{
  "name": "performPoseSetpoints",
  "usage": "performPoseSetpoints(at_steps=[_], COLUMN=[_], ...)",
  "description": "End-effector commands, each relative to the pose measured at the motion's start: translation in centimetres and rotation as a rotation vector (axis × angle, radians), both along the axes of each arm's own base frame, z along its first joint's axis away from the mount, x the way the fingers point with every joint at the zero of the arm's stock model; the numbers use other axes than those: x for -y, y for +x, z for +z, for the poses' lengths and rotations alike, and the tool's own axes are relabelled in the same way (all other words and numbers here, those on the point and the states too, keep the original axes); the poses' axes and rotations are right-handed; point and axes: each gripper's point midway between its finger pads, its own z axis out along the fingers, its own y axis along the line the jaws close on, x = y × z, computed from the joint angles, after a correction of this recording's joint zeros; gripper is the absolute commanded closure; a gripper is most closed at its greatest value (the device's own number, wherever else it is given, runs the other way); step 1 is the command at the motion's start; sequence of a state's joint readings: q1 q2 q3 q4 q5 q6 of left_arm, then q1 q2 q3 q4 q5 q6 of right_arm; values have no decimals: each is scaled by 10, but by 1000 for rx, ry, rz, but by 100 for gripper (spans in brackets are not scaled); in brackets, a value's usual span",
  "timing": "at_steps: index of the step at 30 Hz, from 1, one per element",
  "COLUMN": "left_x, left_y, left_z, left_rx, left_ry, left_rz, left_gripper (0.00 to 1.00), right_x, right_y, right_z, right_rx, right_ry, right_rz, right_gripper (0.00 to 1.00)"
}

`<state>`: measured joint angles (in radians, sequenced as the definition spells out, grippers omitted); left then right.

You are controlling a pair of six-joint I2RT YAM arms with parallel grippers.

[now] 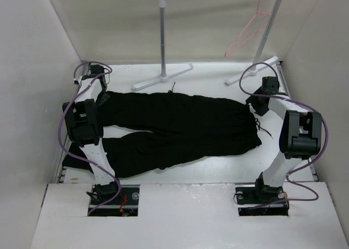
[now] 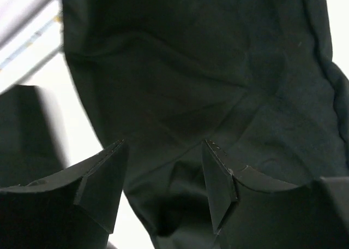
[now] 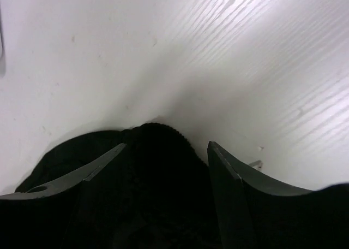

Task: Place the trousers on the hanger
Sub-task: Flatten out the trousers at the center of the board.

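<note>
Across mid-frame from above, the trousers (image 1: 180,126) lie lengthwise left to right. The left gripper (image 2: 163,148) is over a leg end and the right gripper (image 3: 166,145) over the waistband, both spread wide, clasping nothing. The hanger (image 1: 245,35) hangs upper right, nearest the right arm.

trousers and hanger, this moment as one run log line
trousers: flat on table, unhung | hanger: hanging on rack | left gripper: open over leg end | right gripper: open at waistband
</note>
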<state>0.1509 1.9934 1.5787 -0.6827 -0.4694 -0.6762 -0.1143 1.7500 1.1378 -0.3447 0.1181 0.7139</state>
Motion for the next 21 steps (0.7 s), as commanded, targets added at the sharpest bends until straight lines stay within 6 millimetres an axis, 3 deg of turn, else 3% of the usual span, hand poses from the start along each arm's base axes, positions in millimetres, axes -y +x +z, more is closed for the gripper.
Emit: performPoseSetpoints(at_steps=[1,4,7,9,15,21], left_x=[7,13,14,12,20,35], left_y=[15,17,15,14,36,81], left_z=[2,-12,-23,-29,-34,-27], left_rx=[70,63,40,25,59,140], left_ry=[-43,-75,-88,-90,-116,-126], left_rz=[-34,-44,-46,-41,-63,-112], left_gripper=[47,48,48,48,48,48], right_x=[-18,-25,-26,-15,52,83], right_y=[26,29,36,43,80,99], right_z=[19,7,9,17,49,47], right_rx=[90,62,78,99,212,233], right_ry=[28,58,86,90,100,98], right_rz=[75,87,66,31,-142,-224], right_gripper=[36,49,78,90,94,92])
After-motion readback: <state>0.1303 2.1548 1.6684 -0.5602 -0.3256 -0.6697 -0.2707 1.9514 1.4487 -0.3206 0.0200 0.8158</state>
